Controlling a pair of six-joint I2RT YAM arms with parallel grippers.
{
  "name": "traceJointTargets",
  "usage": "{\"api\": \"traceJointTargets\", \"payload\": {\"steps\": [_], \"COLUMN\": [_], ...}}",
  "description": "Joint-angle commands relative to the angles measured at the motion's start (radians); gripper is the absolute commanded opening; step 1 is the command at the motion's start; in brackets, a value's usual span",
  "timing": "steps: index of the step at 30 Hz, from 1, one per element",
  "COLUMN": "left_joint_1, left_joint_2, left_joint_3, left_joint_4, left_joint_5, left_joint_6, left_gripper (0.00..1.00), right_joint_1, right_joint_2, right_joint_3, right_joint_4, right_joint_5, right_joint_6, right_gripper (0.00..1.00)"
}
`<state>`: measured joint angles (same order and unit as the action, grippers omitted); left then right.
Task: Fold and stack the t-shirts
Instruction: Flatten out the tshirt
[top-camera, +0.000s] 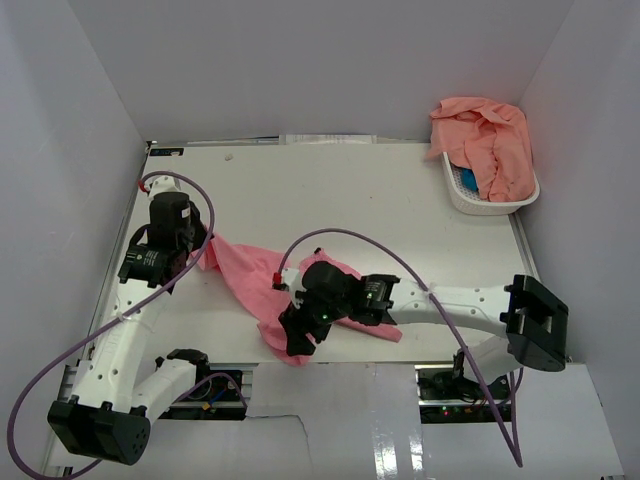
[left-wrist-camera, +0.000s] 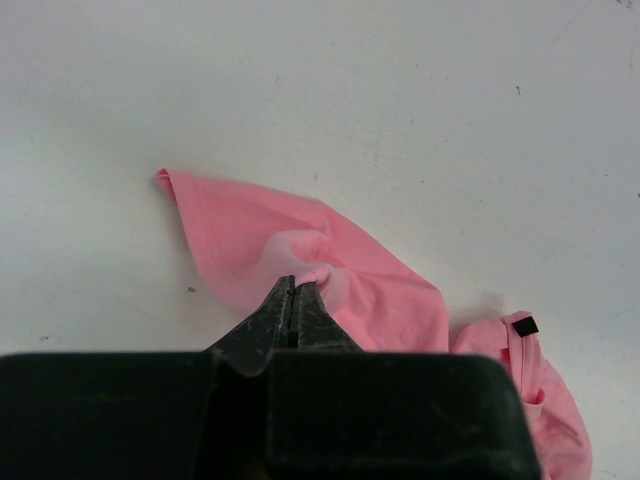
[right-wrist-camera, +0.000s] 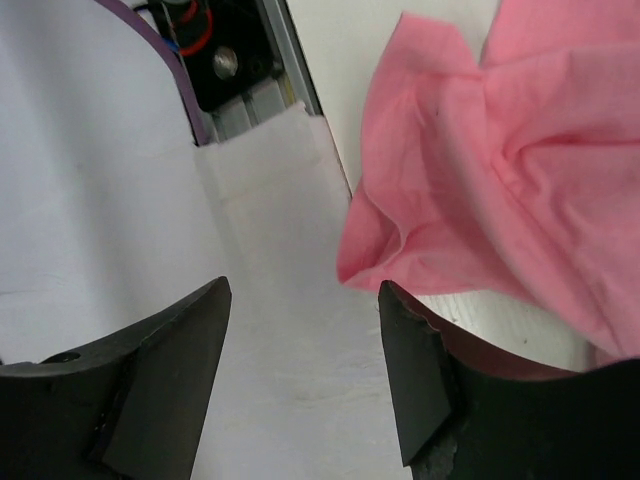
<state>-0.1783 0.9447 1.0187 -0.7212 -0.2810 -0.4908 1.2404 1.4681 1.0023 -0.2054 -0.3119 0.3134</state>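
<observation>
Left gripper (left-wrist-camera: 293, 287): jaws closed tight on a pinched fold of the pink t-shirt (left-wrist-camera: 300, 235), which lies crumpled and unfolded on the white table (top-camera: 350, 190), stretched from that grip at the left toward the near edge at centre. Right gripper (right-wrist-camera: 305, 335): jaws spread wide over the near table edge, nothing between them, a drooping corner of the same shirt just beside one finger (right-wrist-camera: 415, 380). Further stock: salmon t-shirts (top-camera: 485, 140) heaped in a white slotted basket (top-camera: 470, 200) at the far right corner, well apart from both arms.
</observation>
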Motion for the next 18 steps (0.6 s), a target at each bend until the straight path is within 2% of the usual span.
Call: {"api": "traceJointTargets", "payload": {"steps": [1, 3, 9, 11, 18], "left_joint_1": [0.003, 0.003, 0.003, 0.003, 0.005], "left_joint_2": [0.0, 0.002, -0.003, -0.004, -0.007], "left_joint_3": [-0.006, -0.006, -0.011, -0.012, -0.017], "left_joint_4": [0.031, 0.034, 0.037, 0.037, 0.039], "left_joint_5": [-0.007, -0.007, -0.01, -0.012, -0.007], "left_joint_6": [0.003, 0.003, 0.009, 0.009, 0.011], "left_gripper": [0.0, 0.0, 0.0, 0.0, 0.0], "right_joint_1": [0.076, 0.105, 0.165, 0.174, 0.209], "right_joint_2": [0.041, 0.075, 0.181, 0.205, 0.256], "right_joint_3": [-0.033, -0.022, 0.038, 0.068, 0.108], "right_joint_4": [-0.04, -0.063, -0.074, -0.094, -0.115], "right_joint_5": [0.183, 0.259, 0.309, 0.371, 0.416], "right_joint_6": [0.009, 0.019, 0.044, 0.046, 0.049], "right_gripper": [0.67, 0.66, 0.62, 0.61, 0.59]}}
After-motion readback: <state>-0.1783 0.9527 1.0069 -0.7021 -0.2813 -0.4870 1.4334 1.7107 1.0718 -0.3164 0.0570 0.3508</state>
